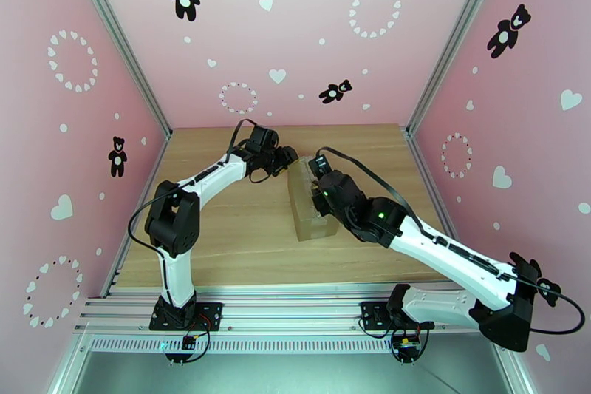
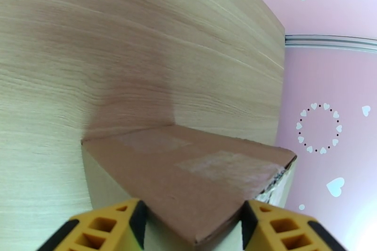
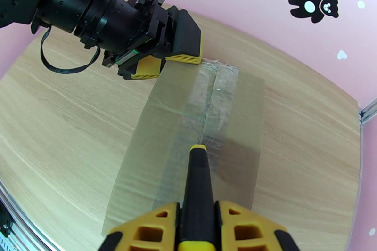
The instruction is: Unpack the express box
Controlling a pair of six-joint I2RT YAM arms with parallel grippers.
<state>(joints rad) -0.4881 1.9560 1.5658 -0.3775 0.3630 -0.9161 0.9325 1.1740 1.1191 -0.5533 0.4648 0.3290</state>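
Express box (image 3: 151, 153), black tool (image 3: 198, 186) on taped seam (image 3: 212, 101)

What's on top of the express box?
On the express box: clear tape along the seam, touched by the black tool in the right end effector. The left end effector clamps the far end. Contents hidden under shut flaps.

Light is bright and even, coming from overhead, so shadows are soft. In the left wrist view a wide dim shadow lies on the tabletop (image 2: 136, 92) beyond the box (image 2: 188, 176), and the pink wall (image 2: 348, 219) washes out at the lower right. Clear tape (image 3: 214, 92) glints in the right wrist view, where the black tool (image 3: 198, 190) casts a faint shadow. The 2 wrist views bow the tabletop's edge.
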